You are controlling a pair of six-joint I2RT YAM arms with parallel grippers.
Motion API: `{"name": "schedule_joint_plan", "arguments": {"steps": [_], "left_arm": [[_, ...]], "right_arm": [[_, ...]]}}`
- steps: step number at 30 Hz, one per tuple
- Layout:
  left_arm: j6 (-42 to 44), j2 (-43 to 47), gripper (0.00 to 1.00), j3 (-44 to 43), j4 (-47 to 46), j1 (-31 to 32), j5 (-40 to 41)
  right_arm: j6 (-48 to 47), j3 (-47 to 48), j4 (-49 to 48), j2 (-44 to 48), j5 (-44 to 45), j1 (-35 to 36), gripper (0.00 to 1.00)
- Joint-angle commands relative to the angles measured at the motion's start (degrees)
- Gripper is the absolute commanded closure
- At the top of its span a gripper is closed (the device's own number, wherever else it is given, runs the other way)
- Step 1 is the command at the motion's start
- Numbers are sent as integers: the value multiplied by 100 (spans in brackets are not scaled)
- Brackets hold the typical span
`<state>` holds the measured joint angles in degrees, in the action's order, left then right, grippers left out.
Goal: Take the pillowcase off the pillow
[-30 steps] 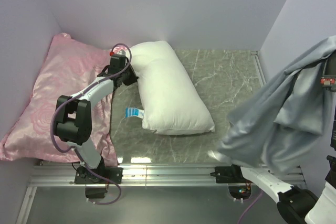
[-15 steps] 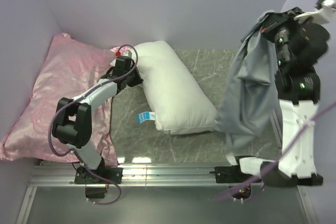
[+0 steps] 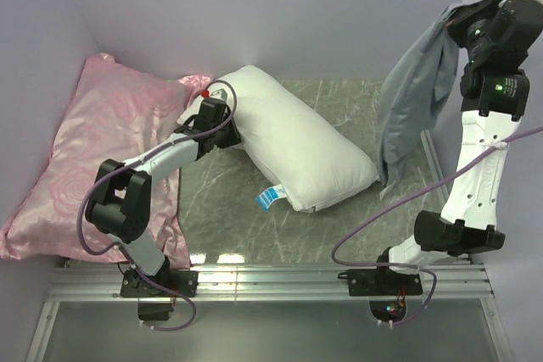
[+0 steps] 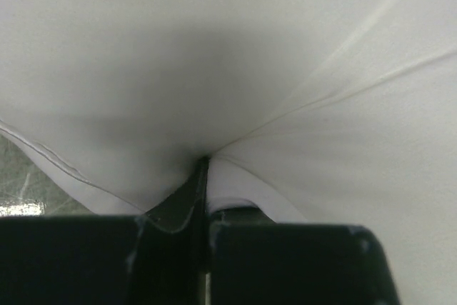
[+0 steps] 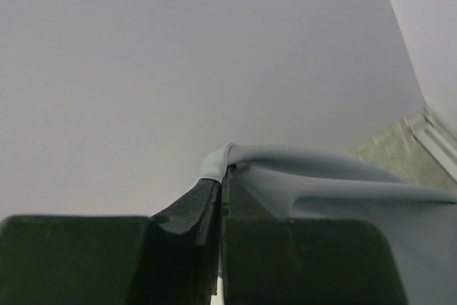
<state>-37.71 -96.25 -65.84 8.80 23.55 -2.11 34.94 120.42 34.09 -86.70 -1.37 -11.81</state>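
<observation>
Top view: the plump white pillow (image 3: 297, 154) lies bare and diagonal on the marble surface (image 3: 339, 108), with a blue label at its near seam. The grey pillowcase (image 3: 416, 99) hangs crumpled beside the pillow's right end.

Left wrist view: the left pincer (image 3: 234, 133) pinches a fold of the pillow.

Right wrist view: the right pincer (image 3: 454, 19) pinches the pillowcase's edge.

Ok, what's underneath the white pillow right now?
The pillow lies on the marble tabletop, which shows along its near and right sides. The left gripper pinches its left end. Whatever lies directly beneath is covered by the pillow itself.
</observation>
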Motion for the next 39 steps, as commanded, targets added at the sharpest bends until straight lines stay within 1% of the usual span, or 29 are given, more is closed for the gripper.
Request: {"name": "schedule_joint_plan", "arguments": {"steps": [1,2,3,5,6,7,8,9,11,12,13,14,15,16,17,19,20,21,22,23,26,27,29,30,33,35,37,38,39], "left_arm": [[-34,53,98,177,245,97,-9],[-34,62,98,229,228,97,-9],[-60,88,98,256,184,97,-44],[-78,150,96,344,122,123,-123],[-104,185,94,370,87,141,-184],[-113,272,91,379,87,167,-167],[-105,317,85,397,96,237,-150],[-105,369,82,388,105,255,-132],[-105,545,77,371,148,317,-123],[-96,598,74,362,157,325,-132],[-87,746,71,336,218,334,-114],[-70,817,67,318,254,352,-106],[-61,896,66,300,271,343,-105],[-52,1054,63,292,289,352,-97],[-34,1142,58,274,333,378,-88],[-8,1370,52,221,403,387,-70],[44,1441,46,195,473,396,-53],[62,1503,44,160,526,413,-35],[80,1634,41,81,587,413,0],[132,1696,35,46,675,422,52],[255,1925,29,-112,860,422,123],[282,1986,28,-139,965,431,175],[361,2188,27,-209,1045,431,185],[387,2267,26,-218,1123,422,202],[467,2584,25,-210,1186,431,167],[502,2856,25,-105,1133,422,132],[537,3128,25,36,993,422,27],[511,3225,25,71,958,422,26],[493,3313,25,107,922,431,35]], "right_arm": [[92,834,1,-102,-118,-32,100],[101,703,-85,-50,-179,-32,100],[136,180,-199,29,-258,-23,100],[180,-533,-560,354,-478,12,100],[163,-1399,-718,486,-505,82,100],[145,-1851,-971,765,-435,257,100],[119,-2334,-1131,916,-217,354,100],[110,-3313,-1332,1179,-163,451,100],[197,-4233,-1834,1382,47,662,100],[224,-5038,-2027,1453,40,689,100],[259,-5377,-2272,1515,49,707,100],[268,-5667,-2388,1533,66,698,98],[259,-6122,-2467,1533,84,698,94],[233,-6301,-2538,1524,119,698,88],[207,-6442,-2538,1533,128,707,67],[136,-6750,-2547,1577,216,707,50],[75,-6777,-2504,1612,216,707,40],[48,-6777,-2434,1647,224,707,36],[13,-6751,-2268,1769,198,707,18],[-39,-6734,-2188,1848,207,707,3],[-92,-6611,-1819,2322,365,707,2],[-84,-6541,-1731,2620,400,698,2],[-153,-6444,-1485,2920,401,707,1],[-206,-6313,-1423,3174,322,707,1],[-321,-6101,-1142,3500,154,707,0],[-330,-6170,-1141,3624,-274,759,0],[-338,-6258,-1202,3774,-382,899,0],[-382,-6407,-1237,3835,-356,1170,0],[-391,-6487,-1246,3949,-51,1468,0]]}}
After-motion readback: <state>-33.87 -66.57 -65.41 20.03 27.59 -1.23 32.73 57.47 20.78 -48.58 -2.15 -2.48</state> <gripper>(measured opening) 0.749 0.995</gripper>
